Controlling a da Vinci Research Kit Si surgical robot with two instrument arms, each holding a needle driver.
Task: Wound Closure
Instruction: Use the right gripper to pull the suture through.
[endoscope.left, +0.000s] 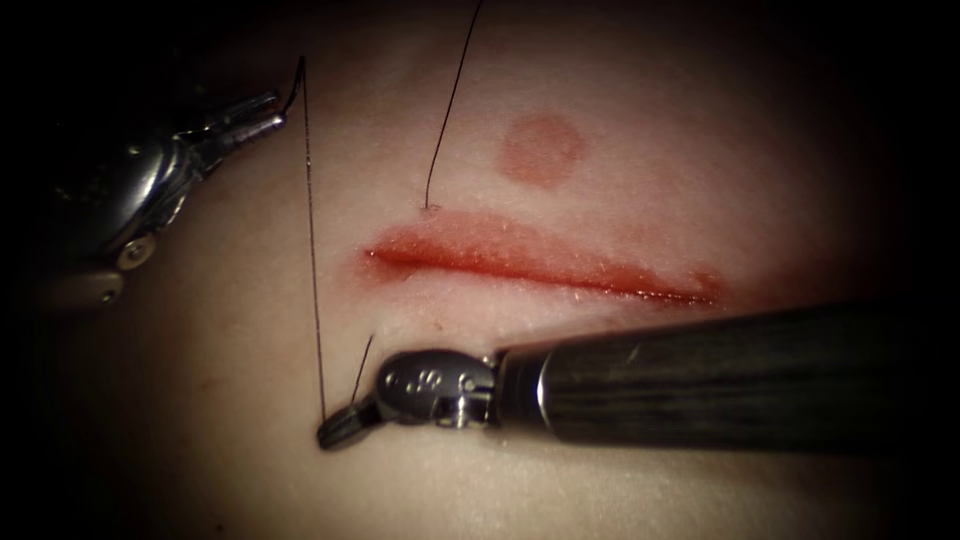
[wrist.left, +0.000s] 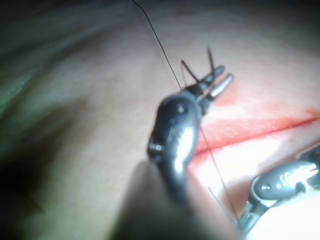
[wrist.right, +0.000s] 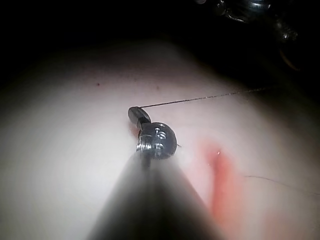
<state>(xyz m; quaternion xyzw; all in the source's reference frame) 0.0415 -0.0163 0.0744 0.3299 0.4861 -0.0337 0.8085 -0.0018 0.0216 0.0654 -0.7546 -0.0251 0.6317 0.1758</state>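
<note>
Cut (endoscope.left: 540, 265) gapes unclosed, one thread (endoscope.left: 313, 250) pass through its left end; left gripper (endoscope.left: 262, 115) pinching the needle (endoscope.left: 295, 85), clear of tissue (endoscope.left: 640, 170); right gripper (endoscope.left: 340, 425) pinching thread

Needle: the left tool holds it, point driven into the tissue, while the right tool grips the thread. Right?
No. The endoscope view shows the needle out of the tissue, held by the left tool; the right tool does grip the thread.
</note>
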